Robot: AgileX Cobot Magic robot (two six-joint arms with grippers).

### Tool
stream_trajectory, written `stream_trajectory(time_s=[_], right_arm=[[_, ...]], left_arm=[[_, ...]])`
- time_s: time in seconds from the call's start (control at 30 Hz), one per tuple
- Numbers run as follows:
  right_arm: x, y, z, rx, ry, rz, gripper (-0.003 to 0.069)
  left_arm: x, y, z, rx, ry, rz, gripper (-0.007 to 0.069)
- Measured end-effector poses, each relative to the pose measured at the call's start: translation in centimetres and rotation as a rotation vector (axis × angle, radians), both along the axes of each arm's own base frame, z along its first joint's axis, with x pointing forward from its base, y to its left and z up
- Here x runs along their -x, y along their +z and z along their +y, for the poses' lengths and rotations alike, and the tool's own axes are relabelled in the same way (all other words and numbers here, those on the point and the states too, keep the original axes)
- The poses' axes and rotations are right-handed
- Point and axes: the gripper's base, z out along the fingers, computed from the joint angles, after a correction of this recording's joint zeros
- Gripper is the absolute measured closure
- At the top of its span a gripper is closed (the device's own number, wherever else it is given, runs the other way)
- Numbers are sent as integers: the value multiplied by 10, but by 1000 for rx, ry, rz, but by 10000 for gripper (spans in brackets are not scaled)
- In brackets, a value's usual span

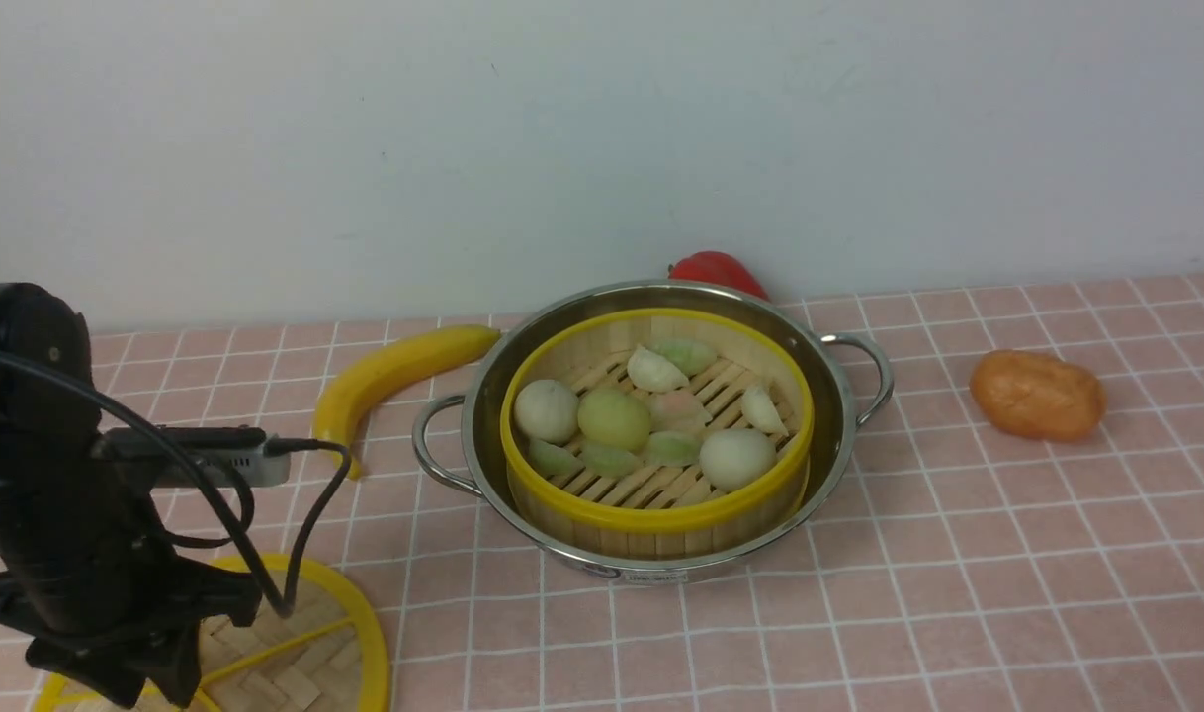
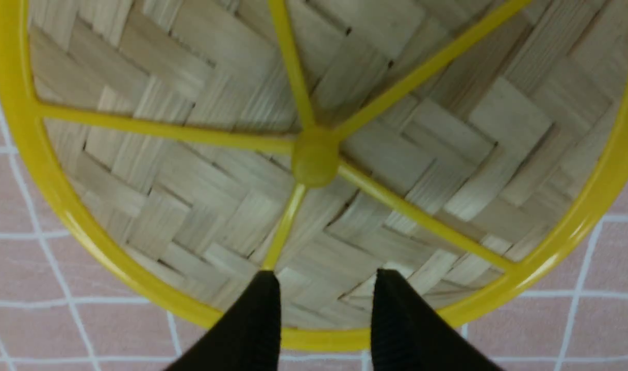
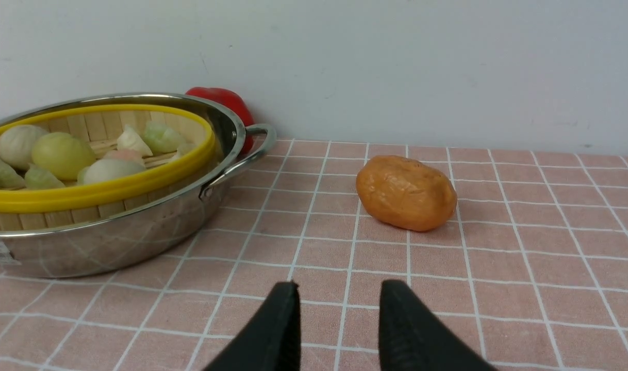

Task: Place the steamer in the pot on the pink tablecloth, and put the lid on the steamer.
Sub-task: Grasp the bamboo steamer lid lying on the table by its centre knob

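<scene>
Pink gridded tablecloth (image 1: 958,593) is spread beneath the flat woven-bamboo, yellow-rimmed lid (image 2: 422,129). Above it the left claw (image 2: 327,273) is held parted, empty; the yellow centre knob (image 2: 314,165) should be straddled squarely before closing.

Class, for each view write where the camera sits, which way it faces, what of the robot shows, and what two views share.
Front: between the arms, facing the wall over the steamer in the pot; left arm shows.
Left wrist: above the lid, looking down; left fingers show, apart.
Right wrist: low, facing across the pink tablecloth; right fingers show, apart.
Shared, front and right wrist: steamer and pot.
</scene>
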Motion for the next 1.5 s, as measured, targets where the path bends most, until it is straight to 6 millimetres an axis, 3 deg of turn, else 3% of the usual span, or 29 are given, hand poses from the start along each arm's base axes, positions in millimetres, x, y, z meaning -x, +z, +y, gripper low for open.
stream_trajectory(time_s=[0.4, 1.4, 1.5], right_arm=[[0, 0, 0, -6, -1, 1, 419], [0, 0, 0, -21, -3, 4, 419], [0, 0, 0, -21, -3, 4, 419]], left_arm=[[-14, -18, 0, -1, -3, -42, 382], [-14, -18, 4, -42, 7, -40, 385], [-14, -18, 4, -42, 6, -42, 417]])
